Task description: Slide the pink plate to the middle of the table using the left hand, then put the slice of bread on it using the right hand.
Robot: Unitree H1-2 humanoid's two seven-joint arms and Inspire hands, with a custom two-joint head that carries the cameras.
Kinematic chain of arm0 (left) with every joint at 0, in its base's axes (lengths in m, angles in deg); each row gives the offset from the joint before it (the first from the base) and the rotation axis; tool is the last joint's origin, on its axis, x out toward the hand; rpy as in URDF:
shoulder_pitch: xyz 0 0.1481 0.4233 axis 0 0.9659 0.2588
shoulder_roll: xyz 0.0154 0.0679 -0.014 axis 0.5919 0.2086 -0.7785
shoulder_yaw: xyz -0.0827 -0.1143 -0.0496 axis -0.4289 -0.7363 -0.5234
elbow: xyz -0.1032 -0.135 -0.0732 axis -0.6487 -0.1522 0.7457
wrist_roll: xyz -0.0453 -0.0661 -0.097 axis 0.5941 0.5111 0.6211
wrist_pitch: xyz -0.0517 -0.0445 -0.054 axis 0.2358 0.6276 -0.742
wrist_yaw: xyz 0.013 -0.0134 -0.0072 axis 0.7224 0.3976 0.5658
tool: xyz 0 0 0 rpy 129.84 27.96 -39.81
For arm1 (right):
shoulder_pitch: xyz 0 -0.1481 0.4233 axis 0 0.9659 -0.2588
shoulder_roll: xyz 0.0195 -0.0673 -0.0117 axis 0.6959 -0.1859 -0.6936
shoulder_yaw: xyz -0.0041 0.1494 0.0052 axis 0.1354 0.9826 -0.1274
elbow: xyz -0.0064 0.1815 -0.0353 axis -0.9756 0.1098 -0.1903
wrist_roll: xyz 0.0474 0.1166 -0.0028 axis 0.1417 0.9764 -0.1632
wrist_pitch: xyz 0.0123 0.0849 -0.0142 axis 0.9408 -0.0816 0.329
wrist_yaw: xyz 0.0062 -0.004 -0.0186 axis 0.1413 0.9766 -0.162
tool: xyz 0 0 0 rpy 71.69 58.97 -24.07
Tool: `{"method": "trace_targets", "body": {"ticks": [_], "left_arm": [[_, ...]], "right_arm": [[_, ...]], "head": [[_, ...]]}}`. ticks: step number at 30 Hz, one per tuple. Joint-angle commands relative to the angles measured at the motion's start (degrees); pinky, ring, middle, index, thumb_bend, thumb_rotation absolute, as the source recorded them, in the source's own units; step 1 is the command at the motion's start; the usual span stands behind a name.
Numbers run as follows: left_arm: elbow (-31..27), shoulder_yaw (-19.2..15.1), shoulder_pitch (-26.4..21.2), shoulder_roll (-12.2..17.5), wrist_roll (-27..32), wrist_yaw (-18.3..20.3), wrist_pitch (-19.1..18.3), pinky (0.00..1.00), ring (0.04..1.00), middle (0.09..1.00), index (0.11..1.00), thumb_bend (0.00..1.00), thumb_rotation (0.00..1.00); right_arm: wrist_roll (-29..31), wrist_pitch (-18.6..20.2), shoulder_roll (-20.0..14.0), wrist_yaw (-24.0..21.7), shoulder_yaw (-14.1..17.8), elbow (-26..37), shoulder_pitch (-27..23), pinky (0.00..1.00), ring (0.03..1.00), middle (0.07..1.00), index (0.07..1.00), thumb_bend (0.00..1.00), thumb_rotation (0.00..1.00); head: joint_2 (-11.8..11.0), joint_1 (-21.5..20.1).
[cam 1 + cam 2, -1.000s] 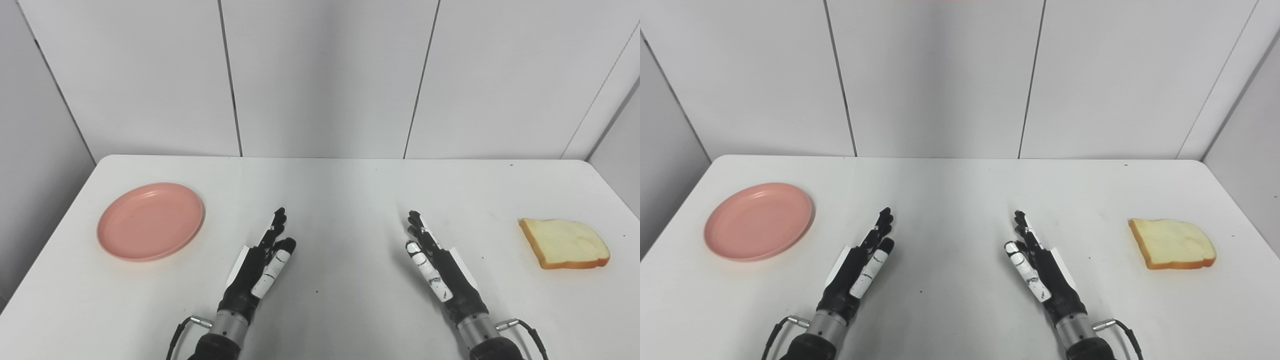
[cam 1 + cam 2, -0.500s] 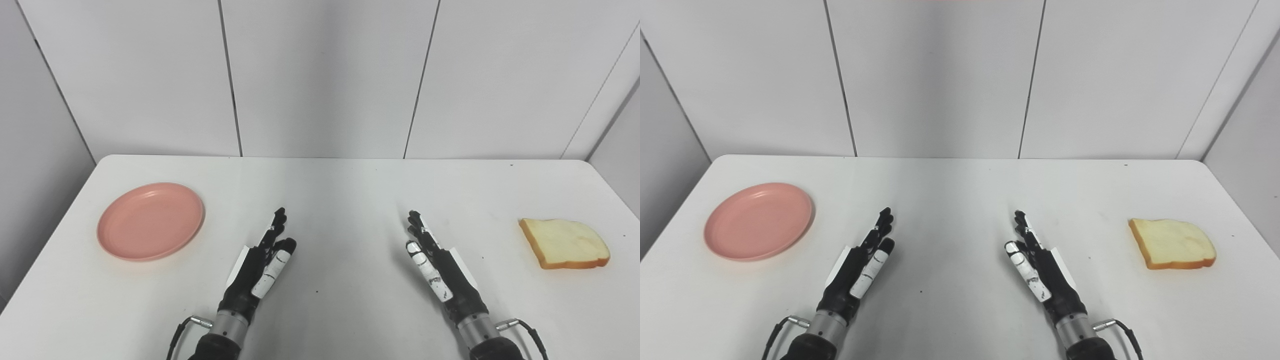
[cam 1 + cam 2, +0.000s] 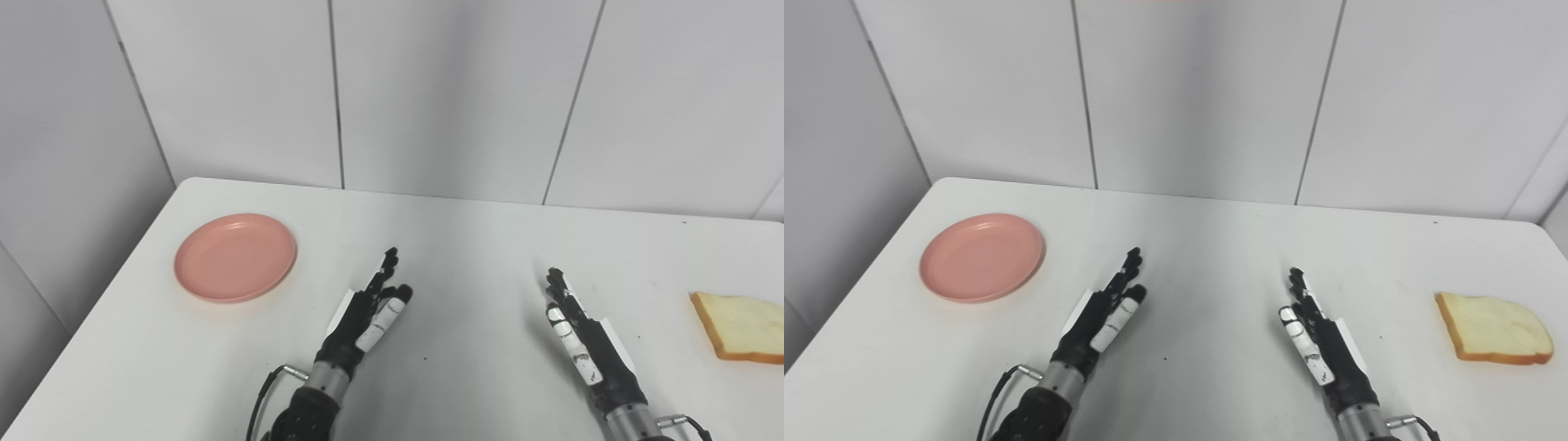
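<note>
A pink plate lies on the white table at its left side, empty. A slice of bread with a brown crust lies flat at the right side; the left eye view cuts it off at the frame edge. My left hand is open and empty, fingers straight, over the table to the right of the plate and apart from it. My right hand is open and empty, well left of the bread.
Grey wall panels stand close behind the table's far edge and along its left side. The table's left edge runs near the plate. Cables hang at both wrists.
The whole picture has shifted to the right and tilted, so the camera has turned left. The plate and the bread have not moved; both hands stay open in about the same place.
</note>
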Motion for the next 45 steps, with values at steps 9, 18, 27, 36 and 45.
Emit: {"method": "trace_targets", "body": {"ticks": [9, 18, 27, 36, 45], "left_arm": [[6.22, 1.72, 0.55, -0.75, -3.62, -2.15, 3.54, 0.91, 0.962, 0.976, 0.988, 0.94, 0.96], [6.18, 1.16, 0.56, -1.09, -3.38, -2.23, 3.64, 0.89, 0.954, 0.971, 0.974, 0.92, 0.95], [4.4, 0.06, 0.77, -1.62, 0.93, 0.62, 3.26, 0.92, 0.97, 0.973, 0.987, 0.89, 0.91], [-3.67, -0.85, 0.57, -1.62, 4.46, 3.27, 0.71, 0.97, 1.0, 1.0, 0.991, 0.85, 0.88], [-9.97, -1.28, -1.99, 0.3, 0.21, 1.68, 2.49, 0.94, 0.977, 0.995, 0.976, 0.76, 0.99]], "right_arm": [[4.49, 0.33, -0.09, -1.41, 1.15, 0.83, 0.17, 1.0, 1.0, 1.0, 1.0, 0.42, 1.0], [3.19, -0.17, -0.24, -1.23, 0.89, 1.38, 0.21, 1.0, 1.0, 1.0, 1.0, 0.37, 1.0], [2.32, 0.68, -0.23, -0.95, 0.81, 2.68, 0.6, 1.0, 1.0, 1.0, 1.0, 0.38, 1.0], [1.8, 0.02, -0.63, -1.0, 0.84, 2.14, 0.38, 1.0, 1.0, 1.0, 1.0, 0.37, 1.0], [1.8, 0.78, -0.63, -0.93, 1.17, 2.11, 0.14, 1.0, 1.0, 1.0, 1.0, 0.36, 1.0]], "head": [[-0.58, 0.78], [-0.44, 0.29], [-0.15, -0.03], [-0.14, 0.07], [-0.32, 0.46]]}}
